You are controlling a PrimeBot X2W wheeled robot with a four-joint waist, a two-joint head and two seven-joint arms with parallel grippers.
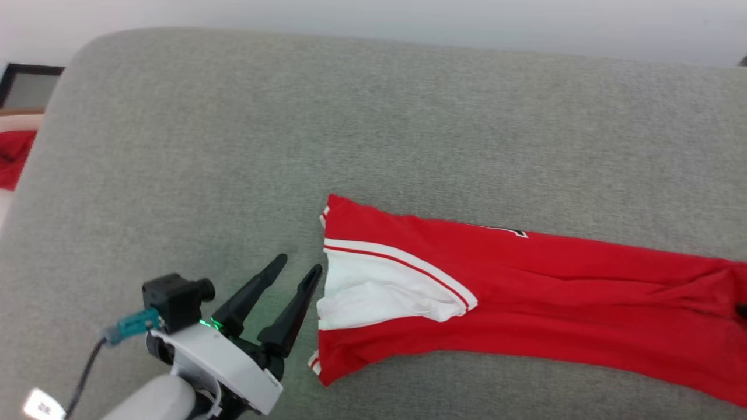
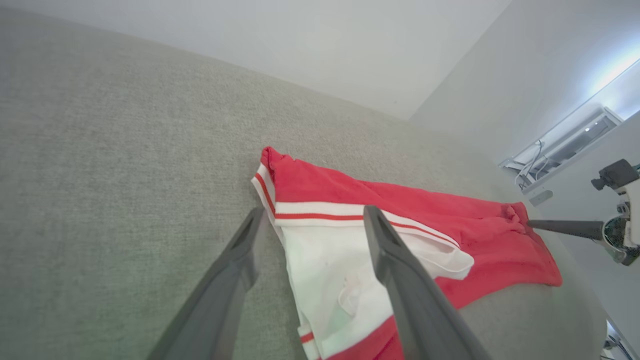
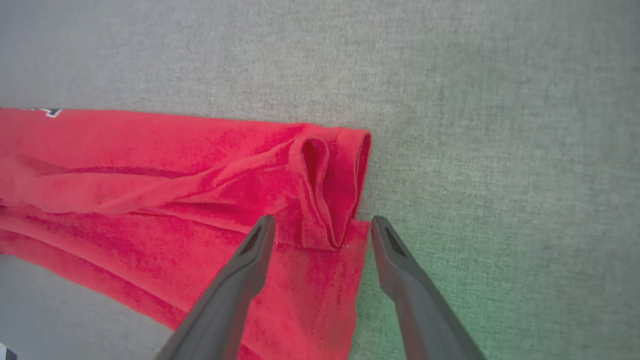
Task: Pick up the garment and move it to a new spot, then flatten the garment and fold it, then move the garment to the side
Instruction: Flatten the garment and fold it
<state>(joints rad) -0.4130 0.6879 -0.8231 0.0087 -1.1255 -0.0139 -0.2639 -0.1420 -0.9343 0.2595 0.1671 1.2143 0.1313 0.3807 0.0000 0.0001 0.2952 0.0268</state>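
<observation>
The garment (image 1: 525, 291), a red jersey with a white panel and white-and-red striped trim, lies folded into a long strip across the grey cushioned surface (image 1: 292, 116). A bit of black lettering peeks out at its far edge. My left gripper (image 1: 299, 262) is open just off the garment's left, striped end. In the left wrist view this gripper (image 2: 315, 212) points toward the white panel of the garment (image 2: 325, 185) from over the bare grey surface, holding nothing. My right gripper (image 3: 324, 220) is open over the rumpled red right end of the garment (image 3: 150, 175), with nothing between its fingers.
A smaller plain red cloth (image 1: 14, 157) lies beyond the surface's left edge, near a dark frame (image 1: 29, 84). The grey surface stretches wide behind and to the left of the garment. A white wall runs along the back.
</observation>
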